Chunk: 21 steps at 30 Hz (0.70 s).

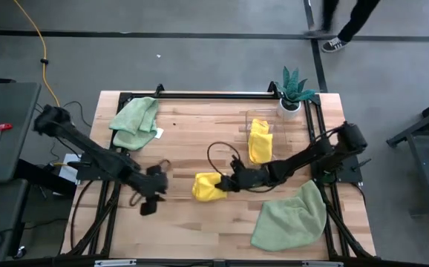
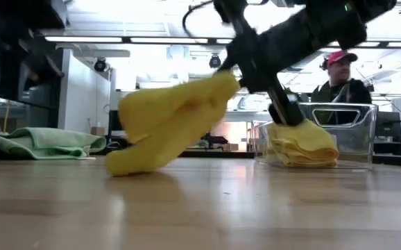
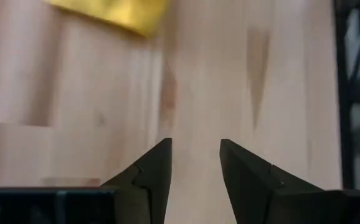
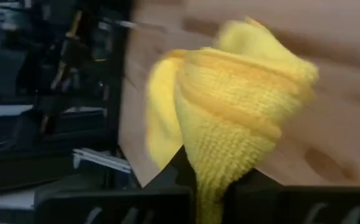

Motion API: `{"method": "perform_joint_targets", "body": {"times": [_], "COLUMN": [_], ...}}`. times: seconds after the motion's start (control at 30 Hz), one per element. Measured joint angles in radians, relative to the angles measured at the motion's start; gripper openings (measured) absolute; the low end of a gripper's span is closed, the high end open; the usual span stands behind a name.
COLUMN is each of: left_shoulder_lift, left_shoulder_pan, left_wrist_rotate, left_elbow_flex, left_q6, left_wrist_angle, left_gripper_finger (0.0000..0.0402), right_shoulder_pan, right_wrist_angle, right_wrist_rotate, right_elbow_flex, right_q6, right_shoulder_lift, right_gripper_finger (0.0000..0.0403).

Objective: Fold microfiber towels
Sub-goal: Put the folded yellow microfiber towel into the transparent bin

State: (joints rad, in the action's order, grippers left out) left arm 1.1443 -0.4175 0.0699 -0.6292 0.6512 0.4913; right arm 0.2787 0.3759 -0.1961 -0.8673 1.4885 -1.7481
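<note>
Wooden table (image 1: pixel 200 141); grey floor; person (image 2: pixel 339 76) behind clear bin (image 2: pixel 356 118).

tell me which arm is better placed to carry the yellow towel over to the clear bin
Right. The right gripper is already shut on the yellow towel, with the clear bin on its side. The left gripper is open and holds nothing.

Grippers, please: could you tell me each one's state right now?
Left gripper: open, empty, over bare table.
Right gripper: shut on the yellow towel.
</note>
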Motion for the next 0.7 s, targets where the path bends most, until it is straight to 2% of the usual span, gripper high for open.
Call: {"method": "perform_joint_targets", "body": {"times": [0.2, 0.3, 0.47, 0.57, 0.7], "left_shoulder_lift": [-0.236, -0.317, -0.389, -0.407, -0.41], "left_shoulder_pan": [-0.06, -0.062, -0.059, -0.054, -0.052], "left_wrist_rotate": [0.31, 0.404, 0.455, 0.471, 0.473], "left_elbow_flex": [-0.001, -0.001, -0.002, -0.002, -0.002], "left_q6": [0.098, 0.104, 0.081, 0.079, 0.087], "left_wrist_angle": [0.079, 0.09, 0.082, 0.088, 0.086], "left_gripper_finger": [0.0127, 0.0127, 0.0127, 0.0127, 0.0127], "right_shoulder_pan": [-0.042, -0.056, -0.08, -0.11, -0.184], "right_wrist_angle": [-0.018, -0.024, -0.027, -0.021, -0.183], "right_wrist_rotate": [-0.01, 0.004, 0.02, 0.075, 0.178], "right_elbow_flex": [-0.001, -0.001, -0.001, -0.014, -0.127], "right_q6": [-0.098, -0.116, -0.121, -0.151, -0.307], "right_shoulder_lift": [0.082, 0.1, 0.106, 0.122, 0.194], "right_gripper_finger": [0.0002, 0.0002, 0.0001, 0.0001, 0.0001]}}
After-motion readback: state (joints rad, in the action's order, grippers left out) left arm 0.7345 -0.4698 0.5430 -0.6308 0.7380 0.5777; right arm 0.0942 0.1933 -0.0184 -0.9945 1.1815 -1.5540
